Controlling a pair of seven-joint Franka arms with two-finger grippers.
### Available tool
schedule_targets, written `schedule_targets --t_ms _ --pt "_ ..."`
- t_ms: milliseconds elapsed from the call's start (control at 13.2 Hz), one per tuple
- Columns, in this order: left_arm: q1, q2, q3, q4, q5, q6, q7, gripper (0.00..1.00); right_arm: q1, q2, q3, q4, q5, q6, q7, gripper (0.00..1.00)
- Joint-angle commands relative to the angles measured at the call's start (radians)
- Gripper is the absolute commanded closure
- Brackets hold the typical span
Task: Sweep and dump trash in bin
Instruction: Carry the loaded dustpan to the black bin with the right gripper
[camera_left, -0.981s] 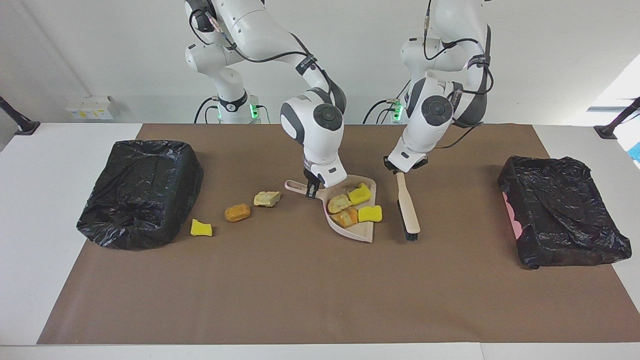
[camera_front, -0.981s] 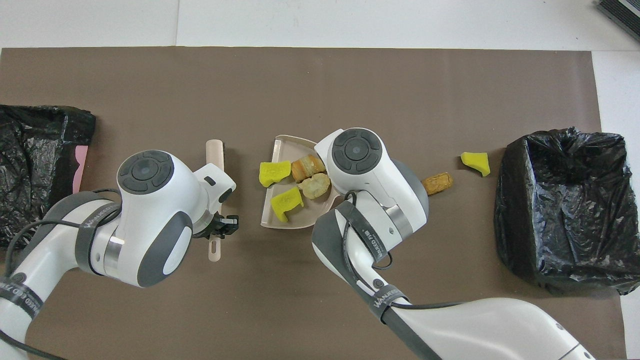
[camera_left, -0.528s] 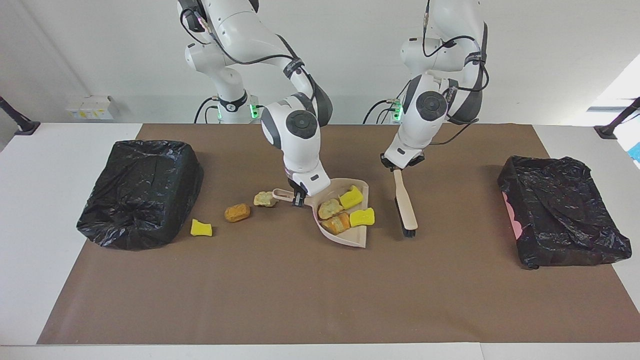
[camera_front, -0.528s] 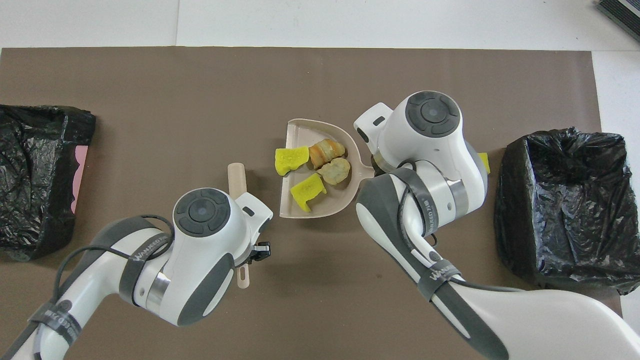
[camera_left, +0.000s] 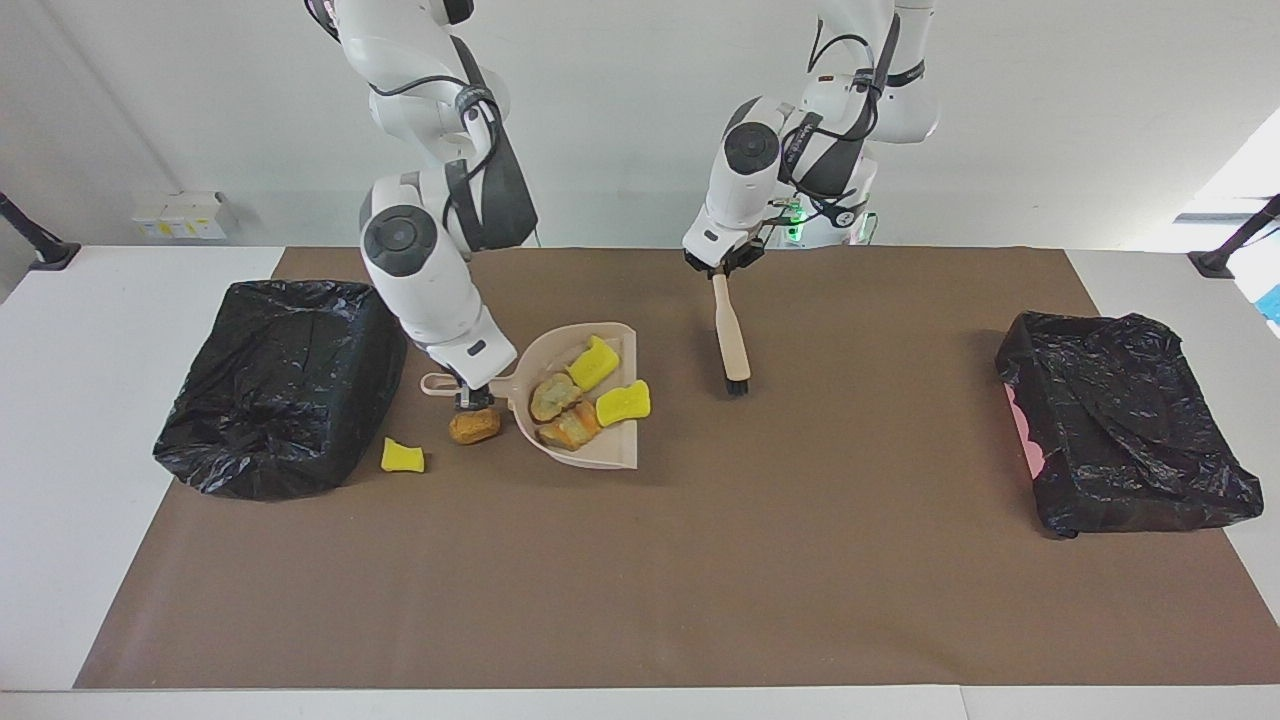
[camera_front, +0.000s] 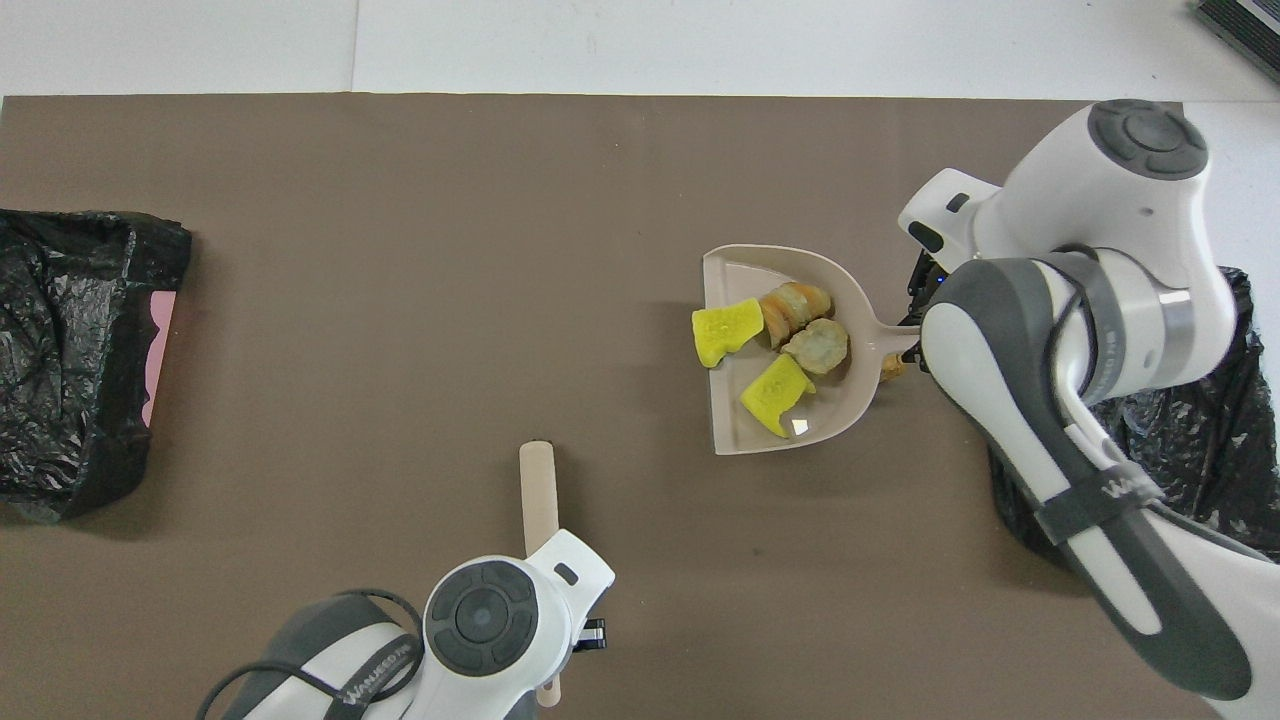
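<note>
1. My right gripper (camera_left: 470, 398) has carried the dustpan (camera_left: 590, 455) toward the open bin (camera_left: 285, 385) at the right arm's end of the worktop; dumping looks close.
2. It is clamped shut on the dustpan's handle, with four pieces of trash (camera_left: 575, 395) riding inside (two yellow, two bread-like).
3. My left gripper (camera_left: 722, 268) has pulled back toward the robots, closed on the brush (camera_left: 732, 335), which is held roughly level.
4. An orange chunk (camera_left: 474, 426) and a yellow scrap (camera_left: 402, 456) lie unswept beside the bin.
</note>
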Motion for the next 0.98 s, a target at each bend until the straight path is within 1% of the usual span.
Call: schedule_targets --t_ms 0,151,302,528,830,906 --pt "-0.042 -0.148 -0.017 -0.127 -0.089 0.051 -0.005 1.0 -0.101 -0.008 0.013 0.024 0.027 -0.076 -0.133 1.0" --pt "-0.042 -0.151 -0.048 -0.132 -0.126 0.075 -0.005 1.0 -0.186 -0.01 0.01 0.024 0.026 -0.096 -0.239 1.0" --pt "-0.042 -0.149 -0.072 -0.165 -0.143 0.127 -0.008 1.0 -0.279 -0.01 0.005 0.022 0.023 -0.096 -0.36 1.0" --pt "-0.042 -0.14 -0.083 -0.165 -0.165 0.12 -0.008 1.0 -0.406 -0.014 0.003 0.03 0.012 -0.09 -0.494 1.0" --pt "-0.041 -0.129 -0.089 -0.164 -0.165 0.112 0.008 1.0 -0.5 -0.014 0.0 0.044 -0.005 -0.076 -0.595 1.0" --pt "-0.041 -0.128 -0.089 -0.162 -0.165 0.112 0.012 0.96 -0.522 -0.016 -0.001 0.044 -0.029 -0.076 -0.62 1.0"
